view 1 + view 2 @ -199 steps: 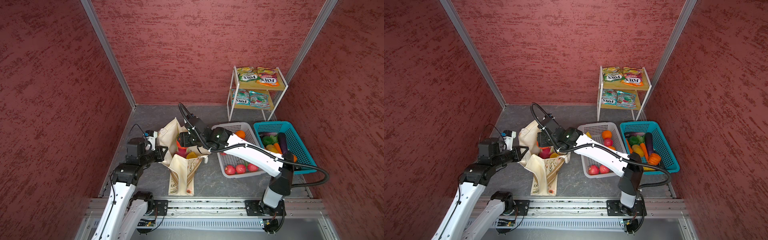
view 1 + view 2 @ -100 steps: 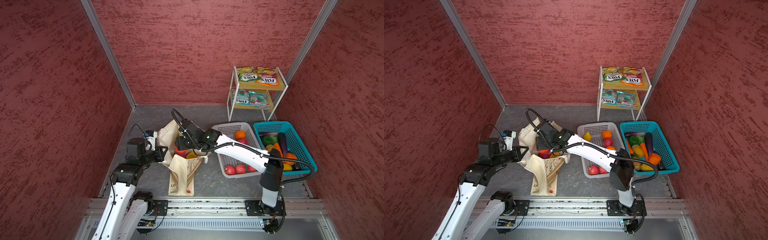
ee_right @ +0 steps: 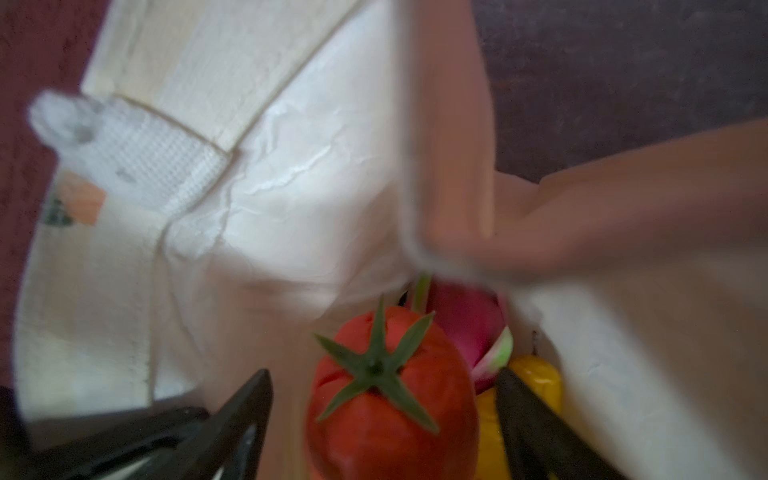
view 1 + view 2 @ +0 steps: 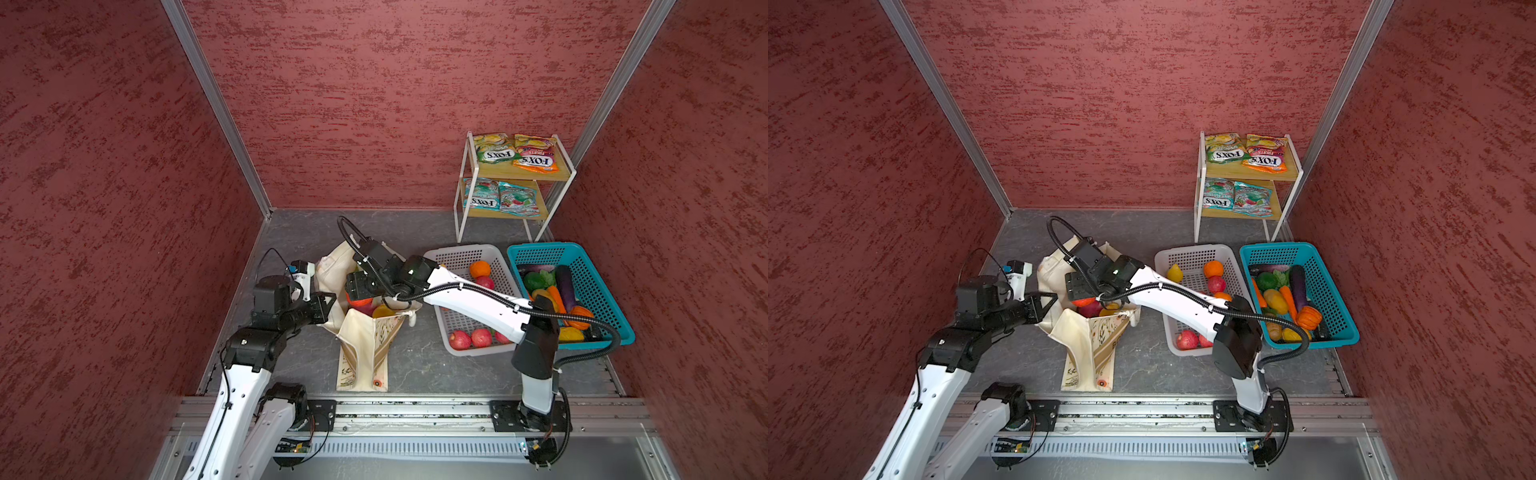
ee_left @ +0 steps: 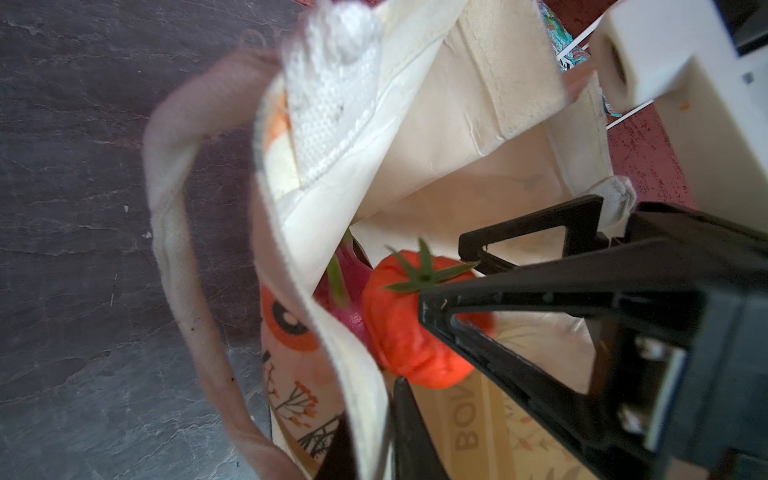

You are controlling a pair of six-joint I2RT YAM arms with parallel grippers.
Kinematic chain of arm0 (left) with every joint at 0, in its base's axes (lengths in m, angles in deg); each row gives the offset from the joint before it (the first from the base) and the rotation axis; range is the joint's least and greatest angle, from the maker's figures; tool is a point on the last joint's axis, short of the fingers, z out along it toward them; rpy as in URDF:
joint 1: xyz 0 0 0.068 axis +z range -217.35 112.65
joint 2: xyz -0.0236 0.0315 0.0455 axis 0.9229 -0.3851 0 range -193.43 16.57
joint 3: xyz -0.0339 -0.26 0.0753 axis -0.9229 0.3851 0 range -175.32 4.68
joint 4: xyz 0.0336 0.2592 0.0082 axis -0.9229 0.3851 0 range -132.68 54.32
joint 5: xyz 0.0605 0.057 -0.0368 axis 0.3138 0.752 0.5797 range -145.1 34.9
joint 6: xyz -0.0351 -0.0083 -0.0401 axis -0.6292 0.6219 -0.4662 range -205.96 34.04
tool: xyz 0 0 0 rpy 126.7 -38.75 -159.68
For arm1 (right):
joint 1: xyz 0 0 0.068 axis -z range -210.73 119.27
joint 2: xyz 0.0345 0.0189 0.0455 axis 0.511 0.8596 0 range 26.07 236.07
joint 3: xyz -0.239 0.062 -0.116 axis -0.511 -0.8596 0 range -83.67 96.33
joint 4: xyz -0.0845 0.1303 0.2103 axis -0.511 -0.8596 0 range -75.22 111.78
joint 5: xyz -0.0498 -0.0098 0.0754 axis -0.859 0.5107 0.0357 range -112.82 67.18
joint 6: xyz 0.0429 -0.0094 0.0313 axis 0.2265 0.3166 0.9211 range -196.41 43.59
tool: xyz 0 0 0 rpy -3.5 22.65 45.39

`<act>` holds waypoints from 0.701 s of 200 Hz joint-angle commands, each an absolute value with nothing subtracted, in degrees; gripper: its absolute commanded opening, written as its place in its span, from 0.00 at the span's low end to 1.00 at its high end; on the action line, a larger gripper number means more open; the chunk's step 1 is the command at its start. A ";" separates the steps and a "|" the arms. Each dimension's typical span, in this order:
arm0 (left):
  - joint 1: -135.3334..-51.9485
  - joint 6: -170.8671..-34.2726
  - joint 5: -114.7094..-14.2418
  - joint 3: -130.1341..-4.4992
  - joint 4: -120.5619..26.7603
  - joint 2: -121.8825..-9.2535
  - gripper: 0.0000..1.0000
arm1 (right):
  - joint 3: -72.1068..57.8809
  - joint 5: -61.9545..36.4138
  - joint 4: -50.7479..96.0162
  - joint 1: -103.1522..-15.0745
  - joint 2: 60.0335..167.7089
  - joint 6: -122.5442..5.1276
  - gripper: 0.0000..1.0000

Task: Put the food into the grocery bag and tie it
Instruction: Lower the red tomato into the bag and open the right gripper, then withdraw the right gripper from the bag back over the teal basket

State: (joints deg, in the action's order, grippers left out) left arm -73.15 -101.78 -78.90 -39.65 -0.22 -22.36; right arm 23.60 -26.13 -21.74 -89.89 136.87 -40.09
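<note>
1. Right gripper (image 3: 384,374): jaws wide, red tomato (image 3: 390,415) between them, at the grocery bag (image 4: 360,349) mouth.
2. Left gripper (image 5: 370,415): pinching the bag's rim.
3. Dragon fruit (image 3: 465,320) and yellow fruit (image 3: 536,386) inside, partly hidden; right wrist view blurred.

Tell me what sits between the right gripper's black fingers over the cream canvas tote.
A red tomato with a green stalk, in the mouth of the cream canvas tote. The right wrist view shows the right gripper open, apparently not touching it.

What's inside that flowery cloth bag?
A red tomato, a pink dragon fruit and a yellow fruit show in the mouth of the grocery bag; anything beneath them is covered.
</note>
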 commanded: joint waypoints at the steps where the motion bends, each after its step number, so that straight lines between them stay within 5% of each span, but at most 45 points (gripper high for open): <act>1: -73.00 -101.53 -79.28 -38.91 -0.78 -22.09 0.14 | 26.10 -27.70 -23.61 -90.19 135.48 -40.34 0.99; 79: -72.10 -101.44 -79.22 -39.12 -0.43 -22.83 0.14 | 34.20 -42.96 -35.70 -90.14 130.75 -41.95 0.99; 140: -71.67 -101.60 -78.83 -38.99 -0.72 -22.00 0.14 | 20.81 -58.23 -39.19 -84.38 117.83 -35.44 0.99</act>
State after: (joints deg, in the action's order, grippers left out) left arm -72.13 -101.78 -78.87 -39.46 -0.27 -21.71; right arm 25.76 -49.72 -35.23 -87.98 122.56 -39.72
